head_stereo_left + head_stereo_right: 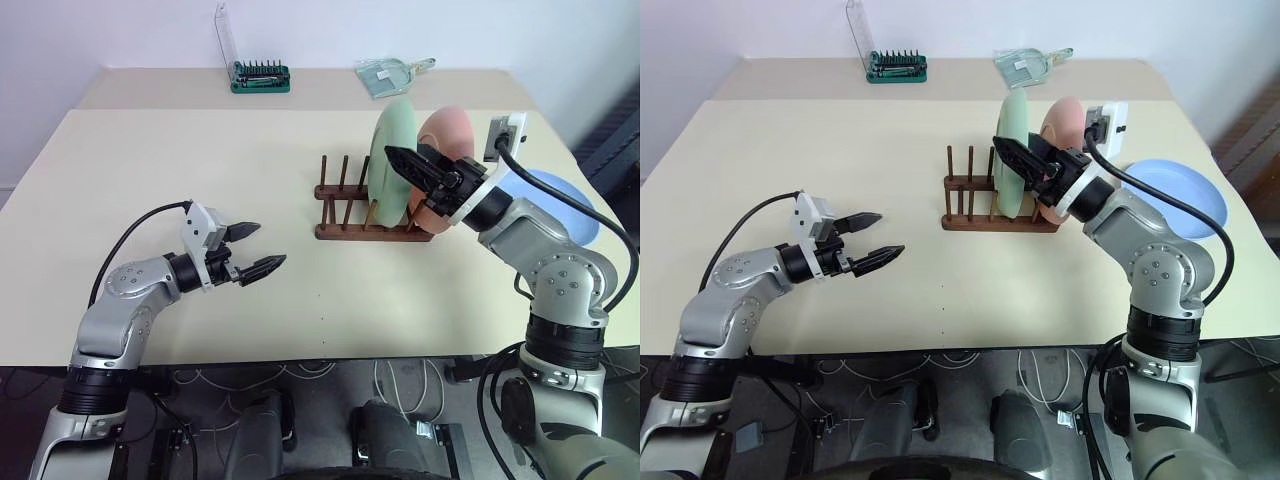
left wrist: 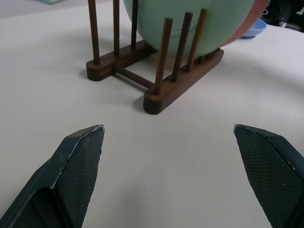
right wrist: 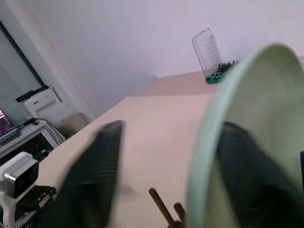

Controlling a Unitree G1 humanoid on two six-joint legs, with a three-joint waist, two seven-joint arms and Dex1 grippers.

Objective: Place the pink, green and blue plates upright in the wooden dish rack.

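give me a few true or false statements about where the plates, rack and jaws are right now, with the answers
1. The pale mint green round plate stands upright in the dark brown wooden peg rack. True.
2. The salmon pink round plate lies flat on the table. False: it stands in the rack to the right of the green one.
3. The light blue round plate is in the rack. False: it lies on the table.
4. The left gripper jaws are open and empty. True.

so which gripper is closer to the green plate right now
Right. The right gripper straddles the green plate rim, fingers open; the left gripper hovers open over bare table, apart from it.
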